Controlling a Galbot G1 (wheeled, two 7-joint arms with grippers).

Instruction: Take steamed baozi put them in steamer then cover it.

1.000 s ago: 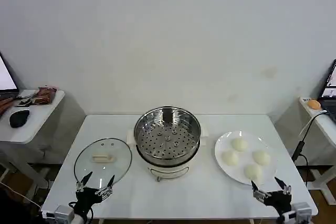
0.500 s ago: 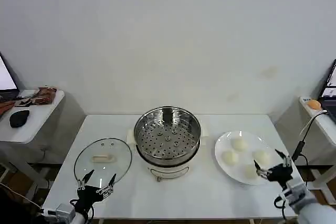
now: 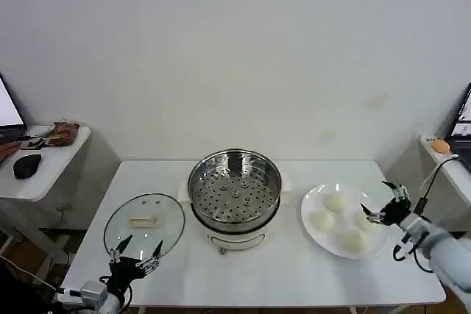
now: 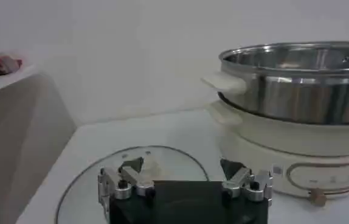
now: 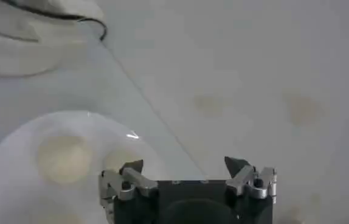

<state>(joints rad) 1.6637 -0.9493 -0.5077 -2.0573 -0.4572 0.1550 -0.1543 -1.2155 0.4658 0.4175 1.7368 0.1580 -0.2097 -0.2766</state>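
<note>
Both sets of jaws stand wide and hold nothing: the right gripper (image 3: 388,202) hovers over the outer edge of the white plate (image 3: 312,200), where the four steamed baozi (image 3: 335,202) lie apart from the empty steamer (image 3: 235,189). Each bun looks soft, light and easily dented, so it probably wants a gentle pinch across its round sides. The left gripper (image 3: 135,250) waits above the near rim of the cover (image 3: 144,224).
</note>
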